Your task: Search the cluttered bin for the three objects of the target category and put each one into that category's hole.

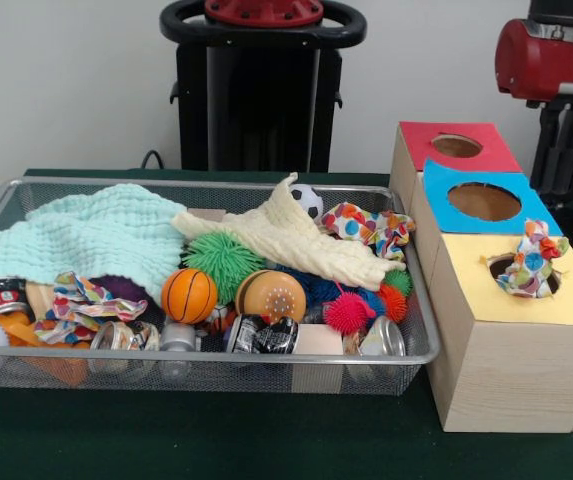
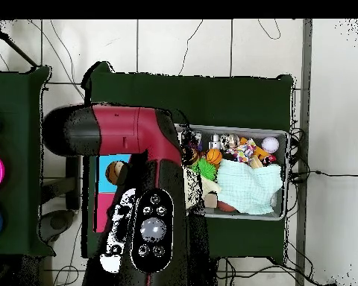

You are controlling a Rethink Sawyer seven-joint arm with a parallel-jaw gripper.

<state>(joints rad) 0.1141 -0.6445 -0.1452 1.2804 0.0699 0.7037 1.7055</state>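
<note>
With one dotted cloth [image 1: 530,259] half stuffed in the yellow box's hole [image 1: 502,266] and two more in the bin [image 1: 418,330], far right [image 1: 368,227] and near left [image 1: 84,298], my claw is unseen, so I cannot tell its state; next I fetch another.

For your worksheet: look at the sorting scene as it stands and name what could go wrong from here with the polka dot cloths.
1. The polka dot cloth in the yellow box's hole bunches above the rim; it may snag or fall out.
2. The polka dot cloth at the bin's front lies among jars and balls, so a grab could lift clutter.
3. The polka dot cloth touches the cream knitted cloth, which might drag along.
</note>
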